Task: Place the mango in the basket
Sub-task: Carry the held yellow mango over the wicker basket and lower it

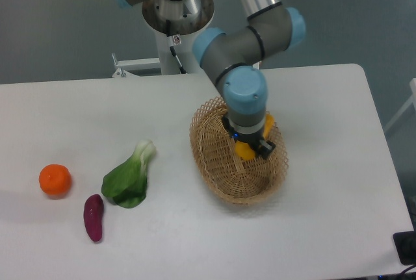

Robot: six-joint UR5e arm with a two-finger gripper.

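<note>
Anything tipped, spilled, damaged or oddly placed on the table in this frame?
Nothing stands out. The oval tan wicker basket sits upright and intact, with the gripper over it at the yellow-orange mango. The round orange tangerine, purple sweet potato and leafy green bok choy lie separately at the left, undamaged.

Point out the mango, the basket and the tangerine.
mango (244,151): fixed camera, yellow end below the wrist.
basket (214,163): fixed camera, woven left wall.
tangerine (55,180): fixed camera, middle of fruit.
</note>
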